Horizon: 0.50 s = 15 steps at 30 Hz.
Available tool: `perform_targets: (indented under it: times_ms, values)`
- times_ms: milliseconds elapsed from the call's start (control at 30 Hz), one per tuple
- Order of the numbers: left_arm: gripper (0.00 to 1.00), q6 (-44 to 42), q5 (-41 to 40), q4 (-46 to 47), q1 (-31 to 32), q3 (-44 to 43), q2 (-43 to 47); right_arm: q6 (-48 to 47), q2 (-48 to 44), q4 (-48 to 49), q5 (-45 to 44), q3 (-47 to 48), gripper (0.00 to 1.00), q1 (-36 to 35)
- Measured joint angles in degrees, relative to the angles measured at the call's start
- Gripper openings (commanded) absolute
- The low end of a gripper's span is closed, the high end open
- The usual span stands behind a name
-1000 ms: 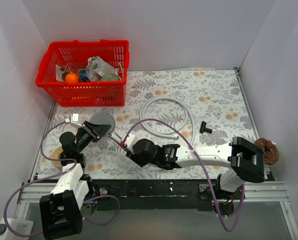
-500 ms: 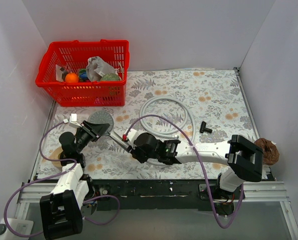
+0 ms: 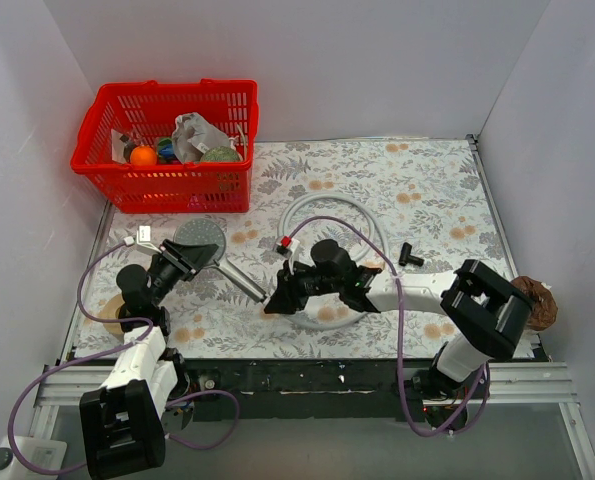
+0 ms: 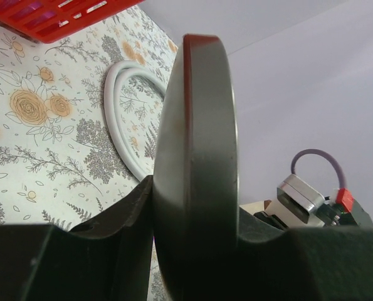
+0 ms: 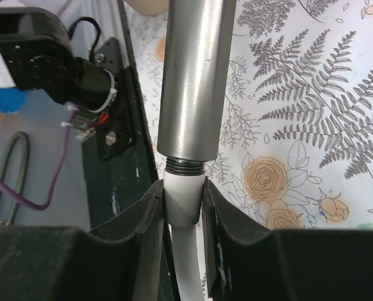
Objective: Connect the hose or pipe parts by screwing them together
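The grey shower head [image 3: 199, 240] is held roughly flat above the mat, and my left gripper [image 3: 182, 258] is shut on its round face. In the left wrist view the disc [image 4: 195, 157] fills the gap of that gripper [image 4: 195, 251]. Its metallic handle [image 3: 242, 280] slants down to the right. My right gripper [image 3: 277, 298] is shut on the hose's whitish end nut [image 5: 185, 197], which butts against the black threads [image 5: 185, 166] at the end of the handle [image 5: 192, 75]. A finger [image 5: 148, 219] presses each side of the nut. The hose [image 3: 337, 205] loops on the mat behind.
A red basket [image 3: 167, 150] with several items stands at the back left. A small black fitting [image 3: 410, 254] lies right of the hose loop. A brown object [image 3: 535, 300] sits at the mat's right edge. White walls close in three sides.
The right wrist has rolled: its red tag swung up and to the right, and the forearm now stands higher over the mat. Its jaws narrowed on the nut. The left arm is unmoved.
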State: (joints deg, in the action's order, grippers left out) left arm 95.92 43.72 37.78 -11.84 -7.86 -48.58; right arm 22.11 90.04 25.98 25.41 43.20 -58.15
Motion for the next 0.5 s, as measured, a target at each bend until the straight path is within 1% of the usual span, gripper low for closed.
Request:
perform_targets:
  times_ms: [233,300,400,433,500]
  values:
    - [0.00,0.8,-0.5,0.5,-0.1,0.0,0.0,10.8,6.0,15.4,11.0,-2.6,0.01,4.0]
    - [0.00,0.7,-0.7,0.5,-0.1,0.0,0.0,15.3,9.0,22.7,14.0,-3.6,0.03,5.0]
    - [0.00,0.5,-0.7,0.4,-0.1,0.0,0.0,21.5,13.2,31.7,17.7,-4.4,0.12,6.4]
    - [0.00,0.5,-0.7,0.4,-0.1,0.0,0.0,23.4,14.4,33.9,18.8,-4.4,0.23,6.8]
    - [0.00,0.5,-0.6,0.4,-0.1,0.0,0.0,26.1,16.1,37.4,20.4,-4.4,0.35,7.4]
